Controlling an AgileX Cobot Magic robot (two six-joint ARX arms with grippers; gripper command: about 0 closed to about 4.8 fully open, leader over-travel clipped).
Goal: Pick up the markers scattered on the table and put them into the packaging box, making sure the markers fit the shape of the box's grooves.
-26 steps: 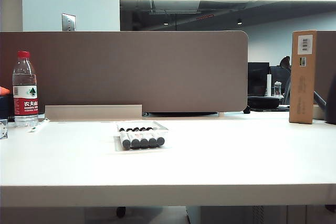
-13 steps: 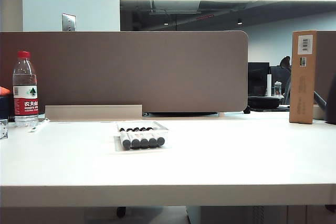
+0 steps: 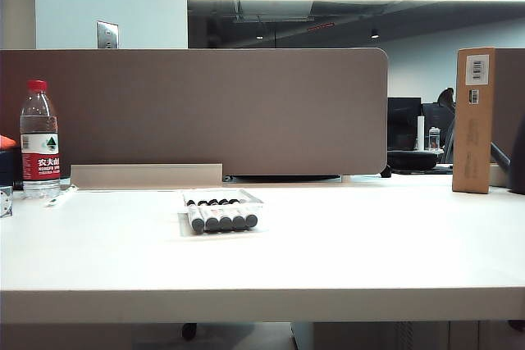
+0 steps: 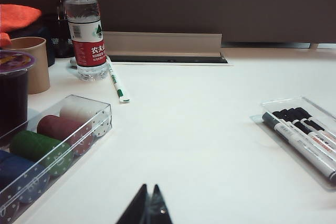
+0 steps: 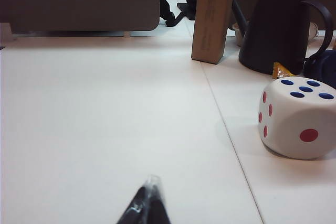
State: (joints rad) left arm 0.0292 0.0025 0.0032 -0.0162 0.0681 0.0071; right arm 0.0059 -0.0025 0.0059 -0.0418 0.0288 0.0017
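Five markers [image 3: 220, 218] lie side by side in the packaging box [image 3: 221, 206] on the table [image 3: 369, 243].

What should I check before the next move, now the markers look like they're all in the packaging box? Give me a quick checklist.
1. Markers in the packaging box: ok, five lie side by side.
2. Seated fully in the grooves: cannot tell.
3. Loose task markers on the table: ok, none seen; only a green-capped pen by the water bottle.
4. Left pincer: ok, shut, empty, low over the table.
5. Right pincer: ok, shut, empty, clear of the dice.
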